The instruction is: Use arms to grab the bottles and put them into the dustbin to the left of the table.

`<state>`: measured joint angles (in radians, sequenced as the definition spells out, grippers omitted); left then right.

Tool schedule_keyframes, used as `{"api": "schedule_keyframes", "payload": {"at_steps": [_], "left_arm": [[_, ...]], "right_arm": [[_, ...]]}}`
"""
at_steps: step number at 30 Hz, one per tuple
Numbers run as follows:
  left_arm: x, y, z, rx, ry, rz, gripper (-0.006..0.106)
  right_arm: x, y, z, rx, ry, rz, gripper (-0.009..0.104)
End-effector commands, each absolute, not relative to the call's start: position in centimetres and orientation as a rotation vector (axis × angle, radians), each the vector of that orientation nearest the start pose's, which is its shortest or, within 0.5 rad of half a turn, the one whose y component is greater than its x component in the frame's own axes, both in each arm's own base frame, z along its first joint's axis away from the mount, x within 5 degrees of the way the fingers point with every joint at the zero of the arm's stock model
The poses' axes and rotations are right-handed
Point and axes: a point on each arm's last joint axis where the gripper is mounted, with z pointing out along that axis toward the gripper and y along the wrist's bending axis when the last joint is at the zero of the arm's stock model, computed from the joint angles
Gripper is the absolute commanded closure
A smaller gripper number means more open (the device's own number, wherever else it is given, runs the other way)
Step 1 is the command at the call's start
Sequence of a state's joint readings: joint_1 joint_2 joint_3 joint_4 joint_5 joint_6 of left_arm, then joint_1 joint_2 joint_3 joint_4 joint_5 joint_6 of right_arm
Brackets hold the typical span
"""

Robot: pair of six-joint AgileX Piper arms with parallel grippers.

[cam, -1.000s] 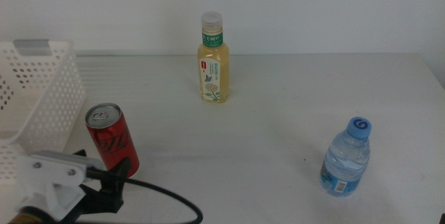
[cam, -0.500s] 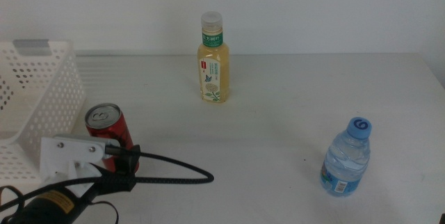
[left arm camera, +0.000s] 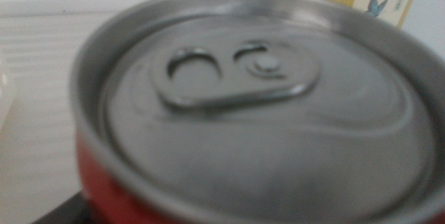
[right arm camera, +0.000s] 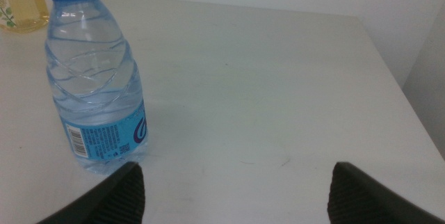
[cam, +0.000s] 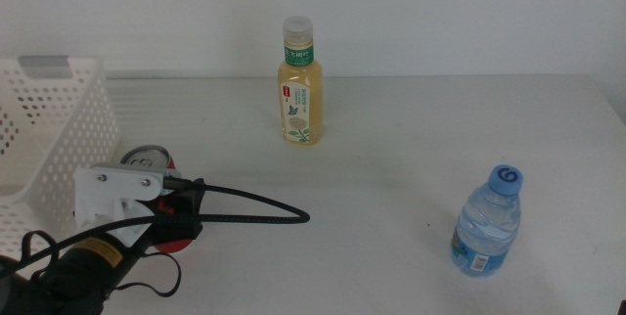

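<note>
The left pincer [cam: 174, 219] is sitting right at the red soda can with the silver pull-tab lid [cam: 161, 198], low against its body; whether its jaws are closed on the can I cannot tell (the wrist view is filled by the lid [left arm camera: 250, 106], with only a dark sliver below). The can is standing upright on the white table [cam: 391, 168], just beside the white perforated plastic basket [cam: 49, 129].

To do this grasp well, the jaws should be straddling the can's middle squarely and squeezing gently, since thin metal dents and a low hold may tip it.

Farther from the can, the yellow tea bottle with the white cap [cam: 300, 85] is standing upright. Well apart from the can, the right pincer [right arm camera: 233, 189] is waiting with jaws spread, near the clear blue-capped water bottle [right arm camera: 94, 78].
</note>
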<state>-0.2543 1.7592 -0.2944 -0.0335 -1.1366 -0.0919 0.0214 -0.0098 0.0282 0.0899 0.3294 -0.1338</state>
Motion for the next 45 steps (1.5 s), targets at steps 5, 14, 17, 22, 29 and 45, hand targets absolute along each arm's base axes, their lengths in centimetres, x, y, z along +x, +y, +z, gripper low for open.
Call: {"api": "schedule_keyframes", "payload": {"at_steps": [5, 14, 17, 22, 29, 45], "left_arm": [[24.9, -6.1, 15.4, 0.078, 1.605, -0.246, 0.045], [23.3, -6.1, 16.4, 0.068, 1.605, -0.333, 0.105], [22.8, -6.2, 17.4, 0.084, 1.637, -0.348, 0.105], [21.8, -6.1, 19.2, 0.123, 1.676, -0.345, 0.105], [20.4, -5.7, 21.8, 0.128, 1.664, -0.335, 0.105], [20.8, -5.6, 27.6, 0.138, 1.802, -0.274, 0.105]], "right_arm": [[5.3, 0.3, 18.5, -0.085, 1.722, -0.016, 0.000], [5.3, 0.3, 18.5, -0.085, 1.722, -0.016, 0.000], [5.3, 0.3, 18.5, -0.085, 1.722, -0.016, 0.000], [5.3, 0.3, 18.5, -0.085, 1.722, -0.016, 0.000], [5.3, 0.3, 18.5, -0.085, 1.722, -0.016, 0.000], [5.3, 0.3, 18.5, -0.085, 1.722, -0.016, 0.000]]}}
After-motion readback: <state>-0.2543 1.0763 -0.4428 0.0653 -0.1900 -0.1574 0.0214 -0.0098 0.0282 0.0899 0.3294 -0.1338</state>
